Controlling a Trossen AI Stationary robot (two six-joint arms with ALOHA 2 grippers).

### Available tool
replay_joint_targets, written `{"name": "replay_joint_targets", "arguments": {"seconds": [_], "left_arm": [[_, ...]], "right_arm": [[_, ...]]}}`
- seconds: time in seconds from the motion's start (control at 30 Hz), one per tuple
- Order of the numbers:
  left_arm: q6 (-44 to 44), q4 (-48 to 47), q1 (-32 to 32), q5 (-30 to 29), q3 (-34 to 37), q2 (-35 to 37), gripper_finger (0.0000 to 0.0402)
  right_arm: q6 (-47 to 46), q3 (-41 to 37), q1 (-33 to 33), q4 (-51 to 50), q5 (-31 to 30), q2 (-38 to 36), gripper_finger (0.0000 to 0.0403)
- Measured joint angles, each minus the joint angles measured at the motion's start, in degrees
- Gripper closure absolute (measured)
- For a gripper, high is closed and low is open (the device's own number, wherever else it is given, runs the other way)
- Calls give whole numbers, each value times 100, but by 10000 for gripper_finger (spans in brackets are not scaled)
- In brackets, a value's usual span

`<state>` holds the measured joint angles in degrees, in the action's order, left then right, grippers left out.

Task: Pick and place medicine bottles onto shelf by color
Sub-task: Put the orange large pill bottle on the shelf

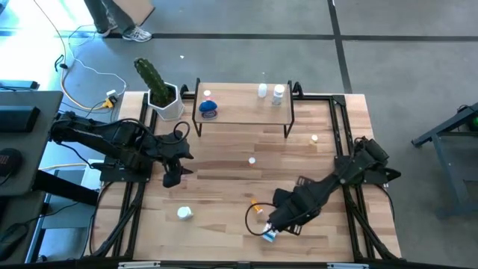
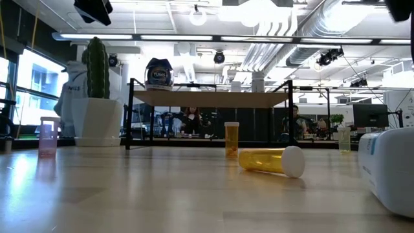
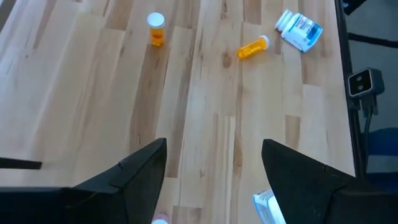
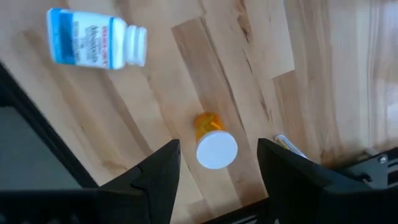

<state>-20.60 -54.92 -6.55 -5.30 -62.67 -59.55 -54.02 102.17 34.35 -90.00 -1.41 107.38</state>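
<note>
The shelf (image 1: 243, 112) stands at the table's far side on thin black legs. On it are a blue bottle (image 1: 208, 108) and two pale bottles (image 1: 262, 91) (image 1: 278, 93). An orange white-capped bottle (image 4: 211, 140) lies on its side on the table, left of my open right gripper (image 4: 217, 180), which hangs over an upright one, pointing down, and touches nothing. A blue-labelled white bottle (image 4: 93, 46) lies beside it near the front edge. Another orange bottle (image 3: 156, 28) stands upright mid-table. My left gripper (image 3: 214, 180) hovers open at the table's left, slanting down, with nothing between its fingers.
A white pot with a cactus (image 1: 160, 90) stands left of the shelf. A white bottle (image 1: 184, 214) lies near the front left, a small bottle (image 1: 314, 138) stands right of the shelf, and a pink vial (image 2: 48, 136) stands at the left. Black frame rails (image 1: 343, 142) run along both sides.
</note>
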Motion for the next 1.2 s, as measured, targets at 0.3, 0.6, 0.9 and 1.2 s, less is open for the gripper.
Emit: {"name": "replay_joint_targets", "arguments": {"seconds": [0.3, 0.6, 0.9, 1.2], "left_arm": [[-290, 267, 0, 35, -4, 0, 147], [-544, 264, 0, 31, -4, -2, 147], [-985, 262, 0, 23, -4, -2, 147], [-1242, 254, 2, 109, -4, -2, 147]], "right_arm": [[-925, -1420, 550, 131, -292, -1333, 198], [-1485, -2699, 1083, 930, -546, -2910, 198], [-68, -3370, 1185, 1513, -774, -3293, 198], [612, -4122, 1270, 2717, -693, -3286, 198]]}}
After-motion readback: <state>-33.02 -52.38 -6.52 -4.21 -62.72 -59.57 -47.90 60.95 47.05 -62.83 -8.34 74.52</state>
